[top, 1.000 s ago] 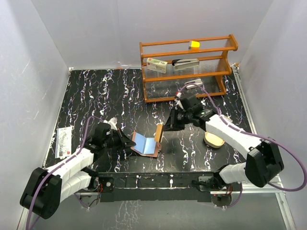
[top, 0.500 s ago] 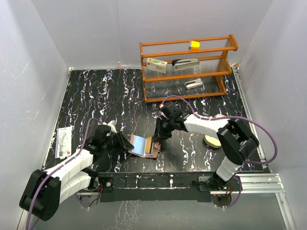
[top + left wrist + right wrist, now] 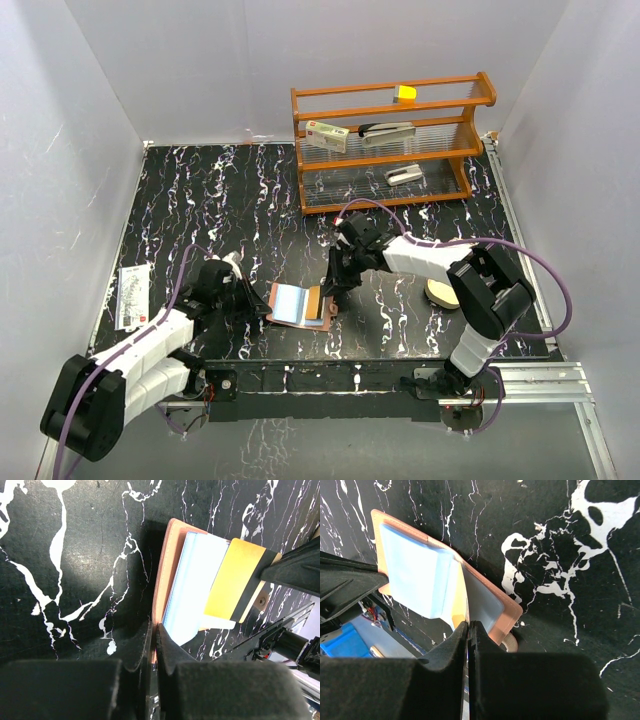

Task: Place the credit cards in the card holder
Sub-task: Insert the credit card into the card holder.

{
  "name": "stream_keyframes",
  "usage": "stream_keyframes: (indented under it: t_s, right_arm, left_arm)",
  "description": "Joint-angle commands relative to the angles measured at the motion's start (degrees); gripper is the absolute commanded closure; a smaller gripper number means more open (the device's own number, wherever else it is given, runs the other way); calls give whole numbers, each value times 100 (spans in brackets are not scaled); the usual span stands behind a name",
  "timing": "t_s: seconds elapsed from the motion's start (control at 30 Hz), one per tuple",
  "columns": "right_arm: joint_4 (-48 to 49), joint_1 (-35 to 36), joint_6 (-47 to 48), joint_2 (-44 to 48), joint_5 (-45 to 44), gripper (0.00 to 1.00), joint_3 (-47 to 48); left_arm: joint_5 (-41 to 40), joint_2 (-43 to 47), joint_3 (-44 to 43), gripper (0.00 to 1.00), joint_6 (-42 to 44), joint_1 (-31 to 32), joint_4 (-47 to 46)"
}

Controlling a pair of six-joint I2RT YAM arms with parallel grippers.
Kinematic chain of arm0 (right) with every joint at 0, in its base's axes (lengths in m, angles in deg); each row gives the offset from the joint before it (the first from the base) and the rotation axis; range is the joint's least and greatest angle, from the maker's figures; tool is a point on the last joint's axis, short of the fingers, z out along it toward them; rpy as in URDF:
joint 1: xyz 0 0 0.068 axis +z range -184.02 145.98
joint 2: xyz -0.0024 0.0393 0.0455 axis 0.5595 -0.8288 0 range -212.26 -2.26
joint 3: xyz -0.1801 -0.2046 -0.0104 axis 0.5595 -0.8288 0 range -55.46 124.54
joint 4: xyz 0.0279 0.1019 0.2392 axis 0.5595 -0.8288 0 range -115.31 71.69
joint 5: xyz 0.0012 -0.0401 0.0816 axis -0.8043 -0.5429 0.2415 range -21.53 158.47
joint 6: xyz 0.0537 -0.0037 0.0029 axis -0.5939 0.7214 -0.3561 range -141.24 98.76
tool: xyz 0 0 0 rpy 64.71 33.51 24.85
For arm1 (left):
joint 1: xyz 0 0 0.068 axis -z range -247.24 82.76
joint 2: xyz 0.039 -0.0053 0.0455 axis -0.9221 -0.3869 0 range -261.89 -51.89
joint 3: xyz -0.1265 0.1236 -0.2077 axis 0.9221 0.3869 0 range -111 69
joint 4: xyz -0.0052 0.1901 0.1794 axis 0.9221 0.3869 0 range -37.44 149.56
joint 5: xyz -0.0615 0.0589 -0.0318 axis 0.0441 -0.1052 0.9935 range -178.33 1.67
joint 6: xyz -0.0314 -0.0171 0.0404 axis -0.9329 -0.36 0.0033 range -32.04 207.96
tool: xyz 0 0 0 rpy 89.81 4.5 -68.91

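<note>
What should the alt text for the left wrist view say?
The left gripper pinches the near edge of an open card holder on a black table. A blue card sits inside, and the right gripper holds an orange card over it.

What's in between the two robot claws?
Between left gripper and right gripper lies the card holder, with a light blue card and an orange card, shown in the top view.
</note>
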Motion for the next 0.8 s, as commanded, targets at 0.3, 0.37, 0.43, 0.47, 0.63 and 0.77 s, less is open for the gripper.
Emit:
stream_keyframes:
  t_s: [0.3,0.37,0.43,0.47,0.63,0.77]
  right_arm:
    - [1076,-78,-293,143,741,100,-329]
    - [1161,-76,-378,95,765,100,-366]
    - [1322,-75,-478,54,844,100,-437]
    - [1410,-76,-542,49,860,100,-480]
    - [1623,-69,-669,-57,890,100,-528]
    - [1657,-69,-701,-158,844,100,-513]
  left_arm:
    - [113,-197,-72,100,84,-10,-35]
    - [132,-245,-69,100,77,-6,-57]
    - [142,-259,-69,100,61,-6,-79]
    - [150,-263,-62,100,58,-6,-82]
    - [151,-252,-44,100,49,-7,-91]
    - [159,-256,-5,100,25,-6,-118]
